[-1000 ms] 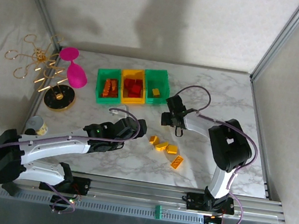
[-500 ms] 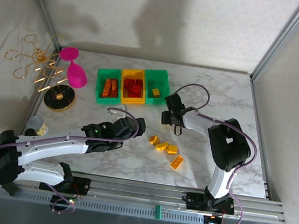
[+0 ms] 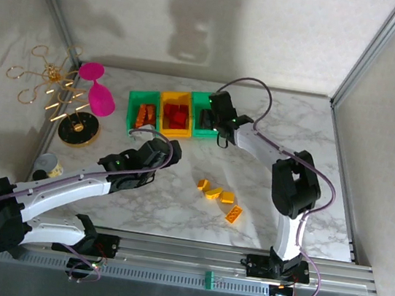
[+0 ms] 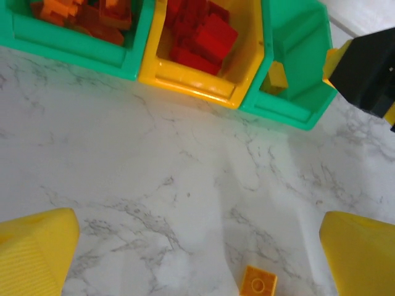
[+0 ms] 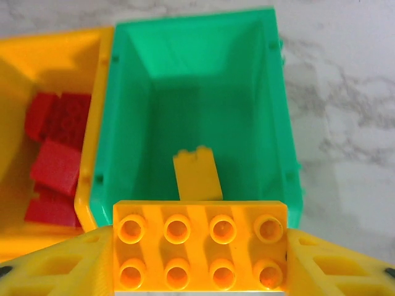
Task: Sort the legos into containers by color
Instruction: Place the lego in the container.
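Though cropped at frame edge, right claw (image 5: 200,266) tight on yellow brick (image 5: 200,246) above green bin (image 5: 133,92); left claw (image 4: 197,253) agape.

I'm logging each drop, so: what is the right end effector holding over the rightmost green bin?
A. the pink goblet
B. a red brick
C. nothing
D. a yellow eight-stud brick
D: the right wrist view shows a yellow eight-stud brick clamped between the fingers of the right end effector, above the green bin, which holds a lone yellow brick.
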Motion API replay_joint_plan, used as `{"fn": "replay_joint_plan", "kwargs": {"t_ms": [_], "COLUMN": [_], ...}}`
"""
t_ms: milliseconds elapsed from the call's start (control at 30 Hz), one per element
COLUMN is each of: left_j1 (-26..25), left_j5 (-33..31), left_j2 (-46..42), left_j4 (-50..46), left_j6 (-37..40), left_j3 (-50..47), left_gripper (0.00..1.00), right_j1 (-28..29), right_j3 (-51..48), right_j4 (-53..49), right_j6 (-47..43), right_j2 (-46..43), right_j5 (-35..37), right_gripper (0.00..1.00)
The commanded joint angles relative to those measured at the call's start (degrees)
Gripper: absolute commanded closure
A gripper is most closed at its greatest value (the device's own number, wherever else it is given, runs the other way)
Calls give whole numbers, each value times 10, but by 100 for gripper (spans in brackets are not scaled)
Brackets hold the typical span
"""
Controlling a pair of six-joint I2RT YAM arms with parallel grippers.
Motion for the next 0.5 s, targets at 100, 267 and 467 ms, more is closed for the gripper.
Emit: {"fn": "replay_joint_plan", "kwargs": {"t_ms": [100,267,467], "left_j1": [22,29,29], "left_j5": [16,21,22], "left_j2": [-1,9,8], "left_j4": [-10,-10,-11], "left_j6": [28,35,38], "left_j3": [26,34,38], "left_gripper": [0,0,0], "right_j1": [-3,-13,-13], "right_j3": [119,214,217], "right_j4": [-9,-42,-44], "right_j6": [-14,-23,-35], "right_j2": [96,159,140], "right_j5": [44,44,26], "right_gripper": [40,33,27]}}
